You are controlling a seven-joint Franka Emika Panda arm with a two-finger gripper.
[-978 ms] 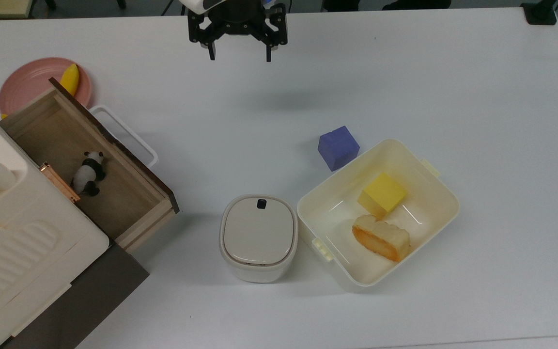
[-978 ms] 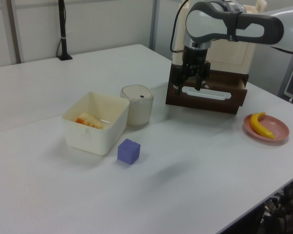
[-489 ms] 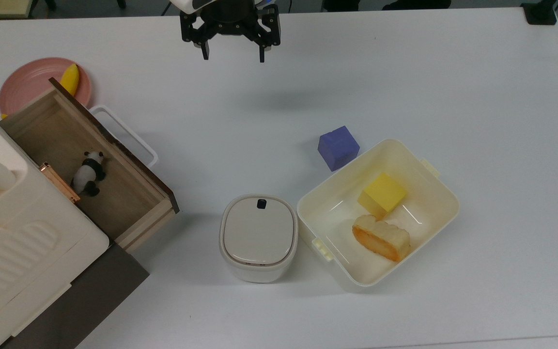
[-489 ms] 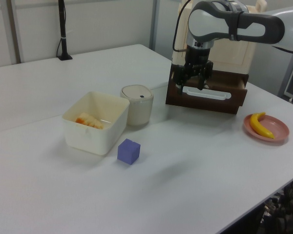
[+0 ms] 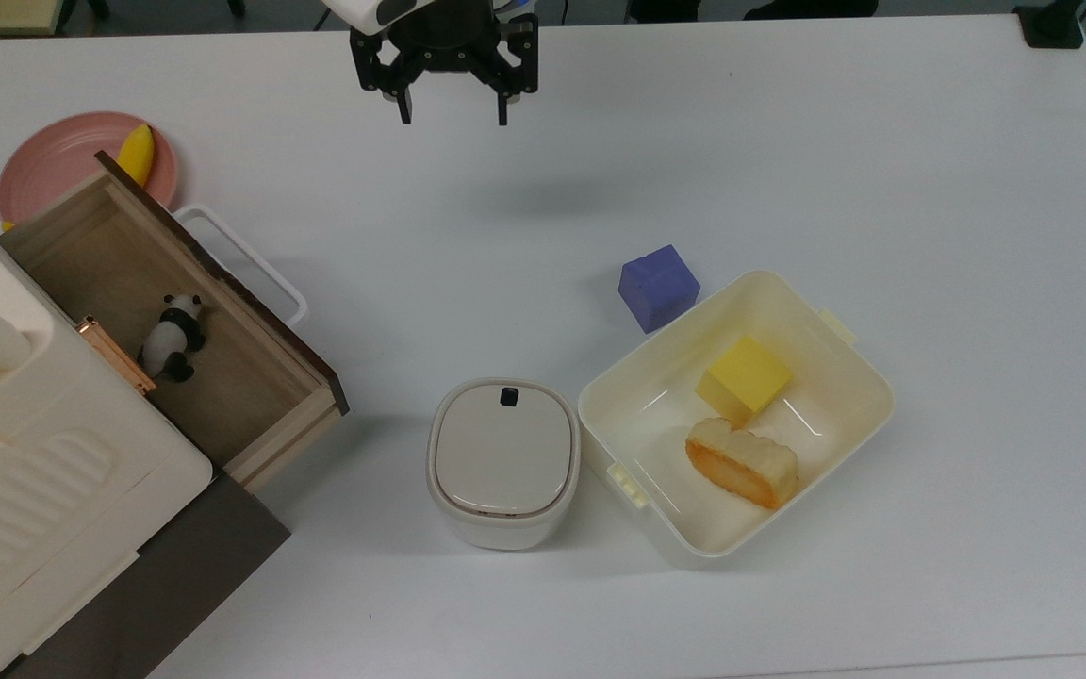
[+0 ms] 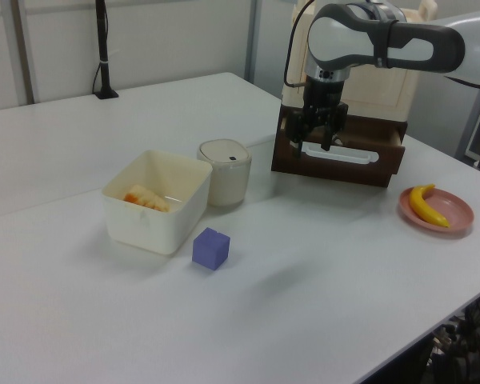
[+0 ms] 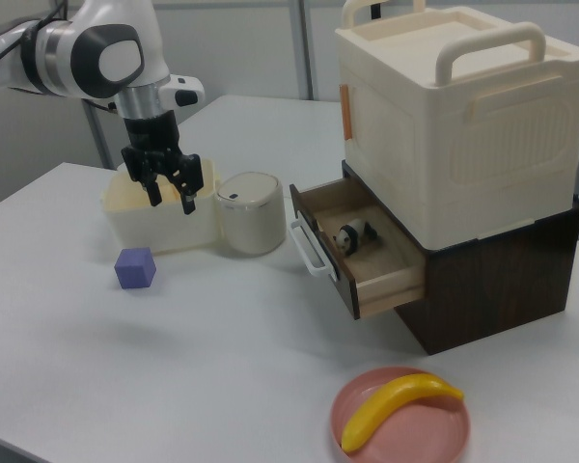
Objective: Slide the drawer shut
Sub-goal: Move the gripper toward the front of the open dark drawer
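The drawer (image 5: 239,381) stands pulled out of the dark brown cabinet (image 5: 34,490) at the top view's left. It is a light-wood tray with a dark brown front panel and a white loop handle (image 5: 243,261). A small panda figure (image 5: 172,337) lies inside it. In the right view the drawer (image 7: 394,280) juts out toward the table's middle, and in the left view its front (image 6: 340,166) faces me. My gripper (image 5: 453,116) hangs open above the table's far edge in the top view, well away from the handle, holding nothing. It also appears as the gripper (image 6: 312,144) and the gripper (image 7: 172,203).
A pink plate (image 5: 48,170) with a banana (image 5: 136,153) sits behind the drawer front. A lidded cream canister (image 5: 503,462), a purple cube (image 5: 658,287) and a cream box (image 5: 845,377) holding a yellow block and bread occupy the table's middle.
The gripper has shifted slightly toward the top view's left and a little lower in that view, and its fingers stand a bit closer together. The drawer has not moved.
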